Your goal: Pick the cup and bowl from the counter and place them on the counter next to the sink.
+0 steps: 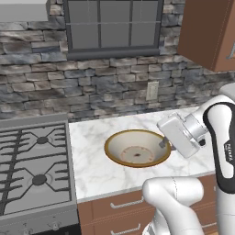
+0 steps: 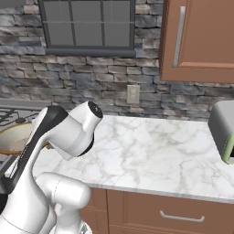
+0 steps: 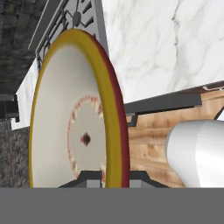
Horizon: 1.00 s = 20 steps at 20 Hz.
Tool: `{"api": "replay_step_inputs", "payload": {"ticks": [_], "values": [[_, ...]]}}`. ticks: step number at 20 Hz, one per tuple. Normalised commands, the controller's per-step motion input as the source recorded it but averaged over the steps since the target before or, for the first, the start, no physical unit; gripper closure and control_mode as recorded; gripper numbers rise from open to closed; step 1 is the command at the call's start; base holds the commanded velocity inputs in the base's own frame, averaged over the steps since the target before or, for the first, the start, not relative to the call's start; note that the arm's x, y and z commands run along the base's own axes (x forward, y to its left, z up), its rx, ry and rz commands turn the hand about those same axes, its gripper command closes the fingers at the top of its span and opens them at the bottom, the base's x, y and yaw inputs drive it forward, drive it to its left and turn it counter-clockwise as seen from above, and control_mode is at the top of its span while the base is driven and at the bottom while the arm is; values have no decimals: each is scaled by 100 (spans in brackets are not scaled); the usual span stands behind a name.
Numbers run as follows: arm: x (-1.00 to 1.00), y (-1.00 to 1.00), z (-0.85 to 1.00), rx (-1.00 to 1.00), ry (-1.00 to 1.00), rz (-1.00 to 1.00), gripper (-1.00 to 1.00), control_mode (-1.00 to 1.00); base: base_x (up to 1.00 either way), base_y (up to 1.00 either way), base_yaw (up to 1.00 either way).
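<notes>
Bowl (image 1: 137,148) rim pinched between the clenched jaws, above the counter (image 1: 96,160) beside the stove (image 1: 34,165).

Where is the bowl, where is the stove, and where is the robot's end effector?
bowl (image 1: 137,153): left base view, cream inside.
stove (image 1: 34,170): left base view, a burner grate.
end effector (image 3: 113,177): hand view, between the fingertips pinching the bowl's rim.
</notes>
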Motion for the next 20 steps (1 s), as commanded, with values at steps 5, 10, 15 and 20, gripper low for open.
{"api": "replay_step_inputs", "payload": {"ticks": [5, 10, 15, 20], "values": [[0, 0, 0, 0, 0, 0, 100, 100, -80, 16, -2], [0, 0, 0, 0, 0, 0, 100, 100, -80, 10, -2], [0, 0, 0, 0, 0, 0, 100, 100, -3, 0, 13], [0, 0, 0, 0, 0, 0, 100, 100, -1, 0, 68]]}}
